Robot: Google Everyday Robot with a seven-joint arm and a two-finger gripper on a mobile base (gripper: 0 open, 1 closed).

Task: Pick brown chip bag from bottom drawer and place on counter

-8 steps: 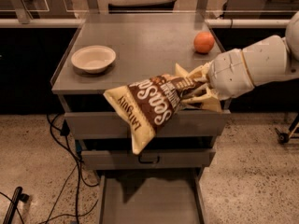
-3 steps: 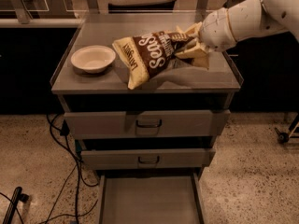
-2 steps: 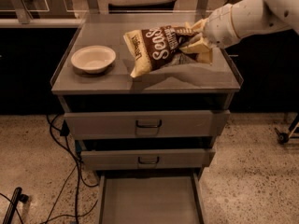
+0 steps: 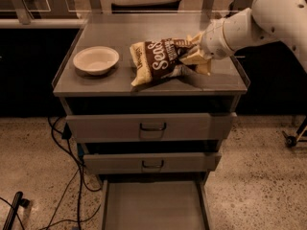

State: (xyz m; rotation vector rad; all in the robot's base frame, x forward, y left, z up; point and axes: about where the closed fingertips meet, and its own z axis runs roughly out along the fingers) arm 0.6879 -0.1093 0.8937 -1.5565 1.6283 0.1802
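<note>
Here, the brown chip bag (image 4: 158, 61) is over the worktop (image 4: 218, 83), right of centre, and not in the bottom drawer (image 4: 153, 207); it lies slanted, its cream-yellow left end low and seemingly touching the grey surface near the front edge, its right end raised. The pincer (image 4: 195, 56) is closed on that raised right end, its pale fingers (image 4: 192, 59) clamped over the crinkled corner of the bag; the white lettering on the dark-brown face points up and toward the camera. The white arm (image 4: 254, 23) reaches in from the upper right, crossing above the worktop's right rim; its rounded wrist sits just behind the pincer.

A pale shallow bowl (image 4: 96, 60) stands upright on the left part of the worktop, near the bag's low end but apart from it. Below, the two upper drawers (image 4: 151, 127) are pushed in, each with a dark handle at its middle; the bottom drawer is pulled out toward the camera, its flat grey floor in view. Dark cables (image 4: 64, 176) trail down the cabinet's left side onto the speckled floor (image 4: 259, 176).
</note>
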